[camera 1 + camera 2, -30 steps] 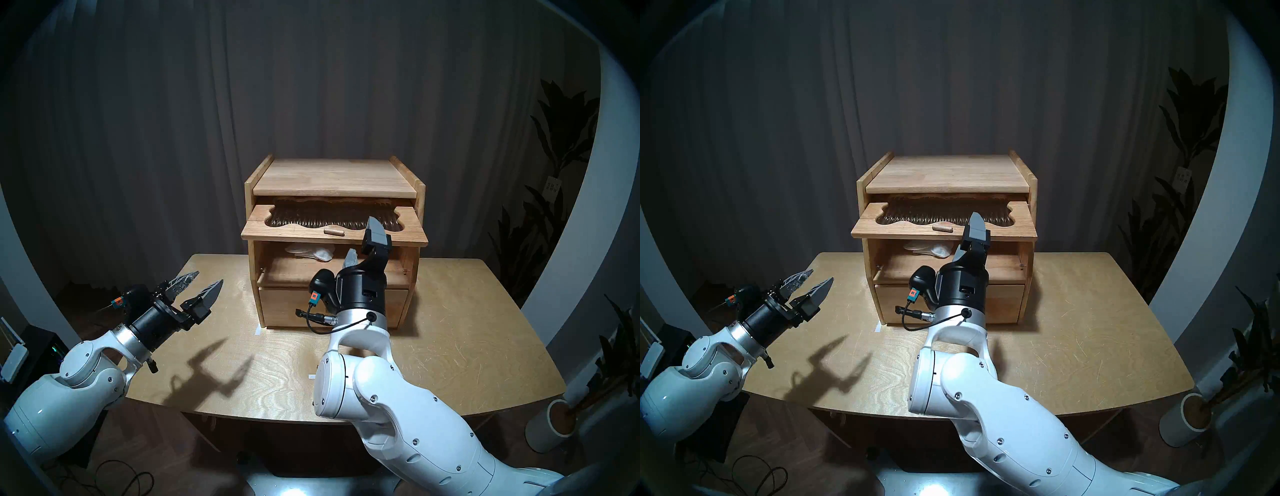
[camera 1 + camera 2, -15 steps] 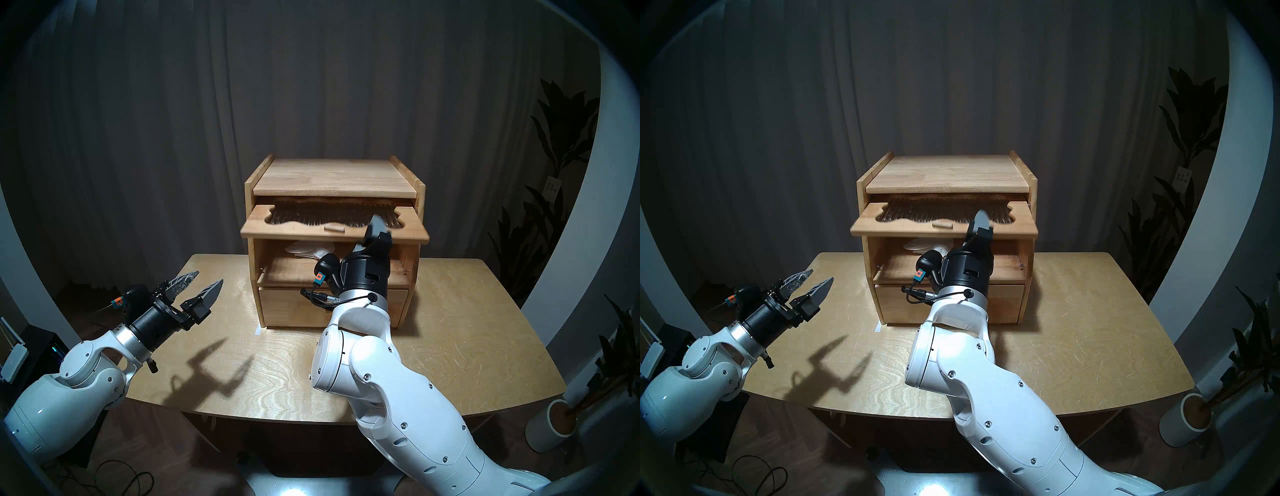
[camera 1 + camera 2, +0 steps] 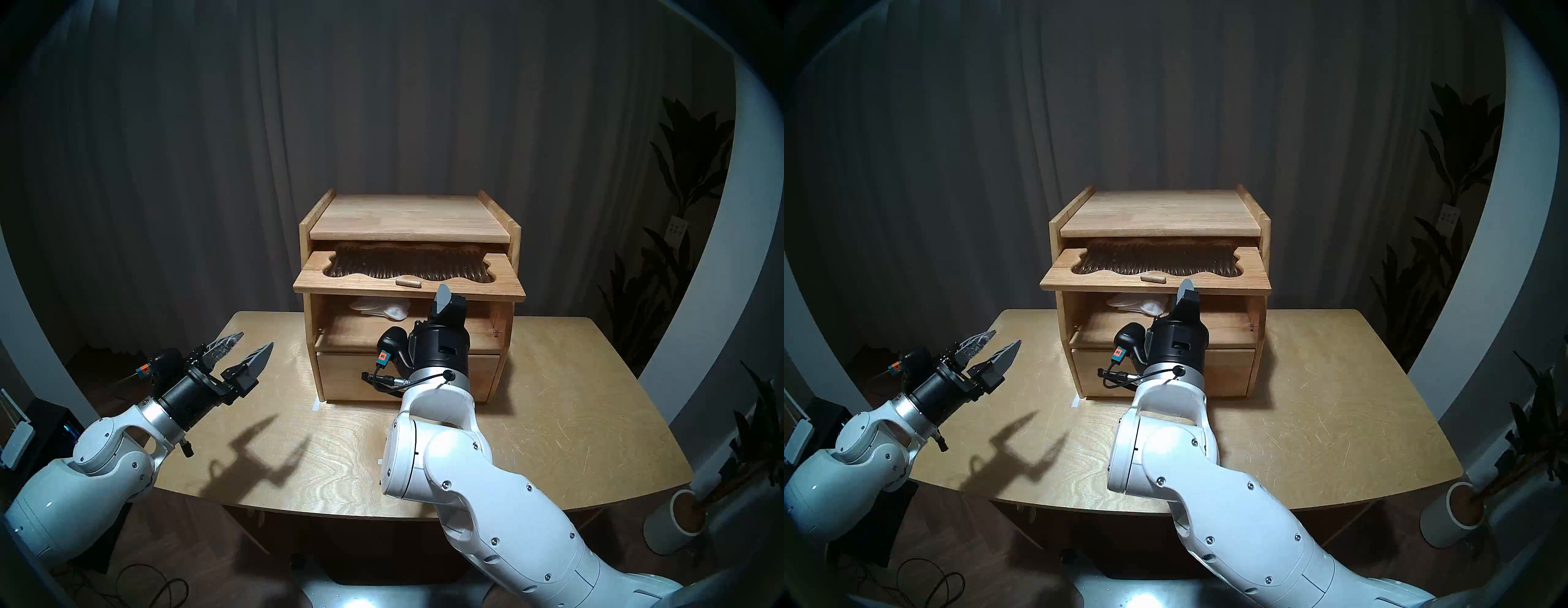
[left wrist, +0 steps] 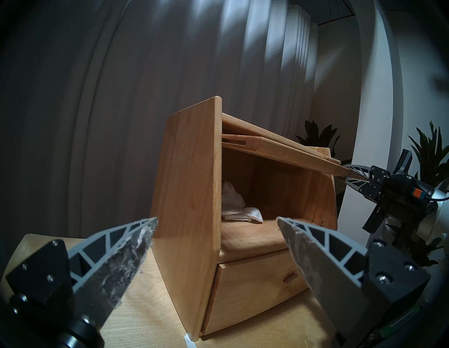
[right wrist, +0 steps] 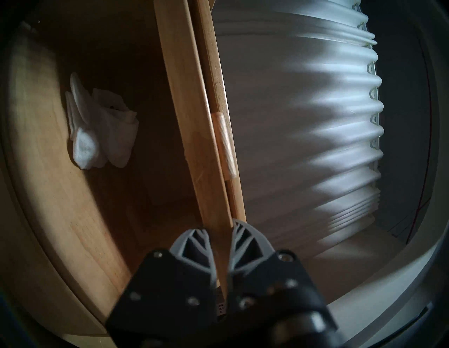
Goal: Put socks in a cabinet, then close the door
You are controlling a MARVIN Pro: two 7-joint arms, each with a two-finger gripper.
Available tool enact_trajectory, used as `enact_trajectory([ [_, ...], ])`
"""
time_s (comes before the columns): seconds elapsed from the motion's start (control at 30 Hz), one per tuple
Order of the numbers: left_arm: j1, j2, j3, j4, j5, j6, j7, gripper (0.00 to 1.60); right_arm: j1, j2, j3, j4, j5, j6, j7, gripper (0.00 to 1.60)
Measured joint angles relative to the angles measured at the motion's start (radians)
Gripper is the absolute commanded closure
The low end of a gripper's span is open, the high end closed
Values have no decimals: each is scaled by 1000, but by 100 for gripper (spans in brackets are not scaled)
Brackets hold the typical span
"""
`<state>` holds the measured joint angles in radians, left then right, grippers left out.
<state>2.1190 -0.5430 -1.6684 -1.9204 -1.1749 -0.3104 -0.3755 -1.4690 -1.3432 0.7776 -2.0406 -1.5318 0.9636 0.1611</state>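
While our head views show the cabinet (image 3: 409,220) on the table (image 3: 551,407), the door (image 3: 407,283) lies raised and level. Our left wrist view shows the socks (image 4: 239,209) inside the compartment, left gripper (image 4: 216,222) spread and empty. Our right wrist view shows the right gripper (image 5: 220,233) clamped on the door's front edge.

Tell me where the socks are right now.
The socks lie bunched inside the cabinet, at the back left of its open compartment in the head views, beneath the raised door and above the drawer.
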Motion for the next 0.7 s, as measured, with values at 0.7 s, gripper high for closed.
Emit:
enact_trajectory([
  [0.7,0,0,0,0,0,0,0,0,-114,22,65,-81,-15,-6,7,160],
])
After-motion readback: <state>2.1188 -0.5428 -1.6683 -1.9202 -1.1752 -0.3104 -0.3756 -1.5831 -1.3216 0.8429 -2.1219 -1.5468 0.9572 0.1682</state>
